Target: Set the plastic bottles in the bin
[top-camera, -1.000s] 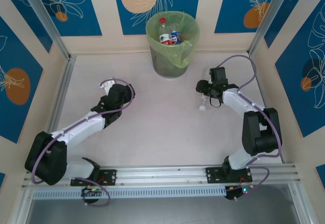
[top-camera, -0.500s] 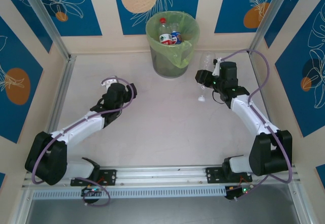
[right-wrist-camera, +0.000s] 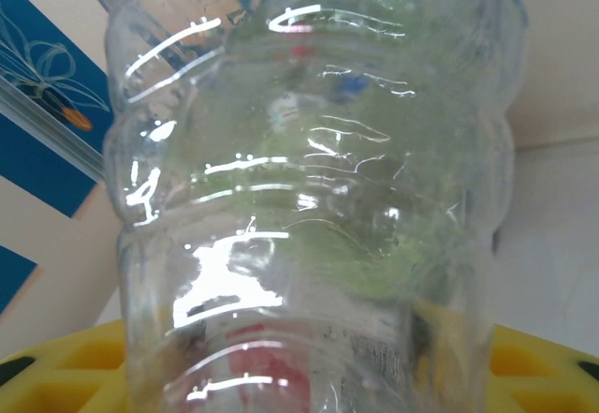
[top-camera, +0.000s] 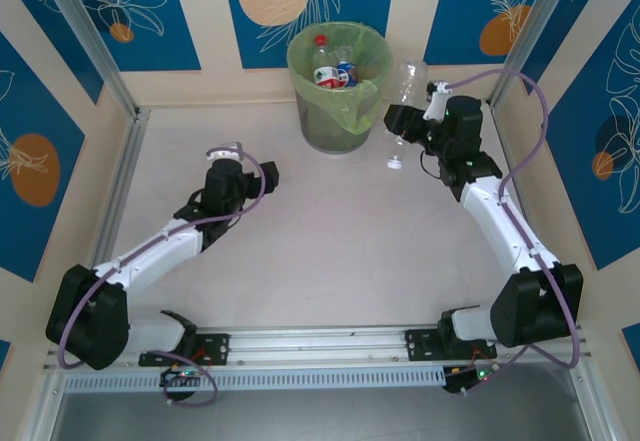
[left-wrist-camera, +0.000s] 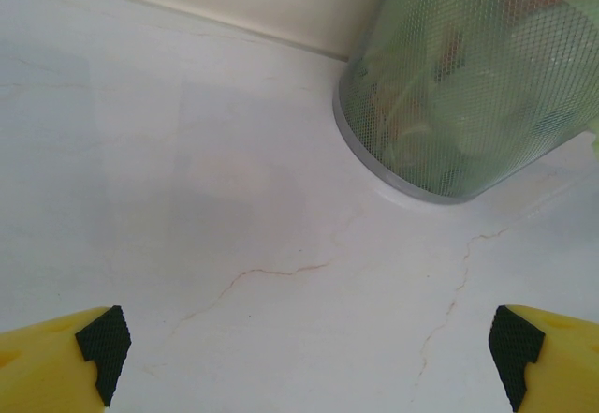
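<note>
The right end effector [top-camera: 402, 124] is clamped on a clear bottle [top-camera: 408, 77], its jaws partly closed around the ribbed body. The bottle hangs above the desk [top-camera: 320, 241] with its white cap [top-camera: 394, 164] pointing down and its base up, just to the right of the bin [top-camera: 333, 133] and level with the rim. In the right wrist view the same bottle [right-wrist-camera: 309, 207] sits close to the lens, with the yellow fingers [right-wrist-camera: 65, 376] at its lower sides.

Inside the bin's green bag [top-camera: 358, 111] lie several other bottles [top-camera: 335, 69] (one red cap and a blue label can be made out).

The left end effector [top-camera: 232, 153] hovers over the desk to the left of the bin, jaws spread wide and holding nothing. Its wrist view shows the mesh wall of the bin [left-wrist-camera: 468, 85] ahead, beyond the left end effector [left-wrist-camera: 309, 347].
</note>
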Controlling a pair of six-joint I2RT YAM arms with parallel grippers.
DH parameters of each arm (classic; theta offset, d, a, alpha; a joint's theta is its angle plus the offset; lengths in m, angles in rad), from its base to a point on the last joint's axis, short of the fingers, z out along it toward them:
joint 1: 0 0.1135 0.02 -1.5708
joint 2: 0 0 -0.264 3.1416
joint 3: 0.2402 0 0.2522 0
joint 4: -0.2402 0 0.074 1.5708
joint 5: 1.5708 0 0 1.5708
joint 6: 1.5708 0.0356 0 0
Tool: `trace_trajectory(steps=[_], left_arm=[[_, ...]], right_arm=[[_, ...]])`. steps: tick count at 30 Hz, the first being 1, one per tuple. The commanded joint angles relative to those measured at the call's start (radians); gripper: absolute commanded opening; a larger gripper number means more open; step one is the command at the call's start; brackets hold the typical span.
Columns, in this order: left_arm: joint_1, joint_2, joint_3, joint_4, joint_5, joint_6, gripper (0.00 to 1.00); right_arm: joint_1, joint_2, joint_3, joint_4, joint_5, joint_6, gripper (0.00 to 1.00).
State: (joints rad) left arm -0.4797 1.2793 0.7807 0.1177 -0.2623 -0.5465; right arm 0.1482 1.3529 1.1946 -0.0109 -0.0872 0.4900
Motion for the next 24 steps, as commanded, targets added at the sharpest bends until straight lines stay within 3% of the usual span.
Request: trace_trajectory(steps=[1,8,14,19,24], left_arm=[[0.011,-0.026,0.020,-0.025,-0.010,0.016,1.00],[0.010,-0.043,0.020,-0.051,-0.002,0.029,1.00],[0.011,-0.079,0.016,-0.094,-0.028,0.055,1.00],[0.011,-0.111,-0.005,-0.107,-0.048,0.059,1.00],[0.012,-0.122,-0.006,-0.123,-0.055,0.064,1.00]], right_arm=[[-0.008,0.055,0.102,0.049,-0.071,0.030,0.57],[-0.006,0.263,0.403,-0.028,-0.156,0.035,0.57],[-0.008,0.493,0.746,-0.183,-0.225,-0.054,0.56],[-0.010,0.662,0.957,-0.179,-0.181,-0.055,0.57],[-0.010,0.888,1.318,-0.222,-0.125,-0.004,0.57]])
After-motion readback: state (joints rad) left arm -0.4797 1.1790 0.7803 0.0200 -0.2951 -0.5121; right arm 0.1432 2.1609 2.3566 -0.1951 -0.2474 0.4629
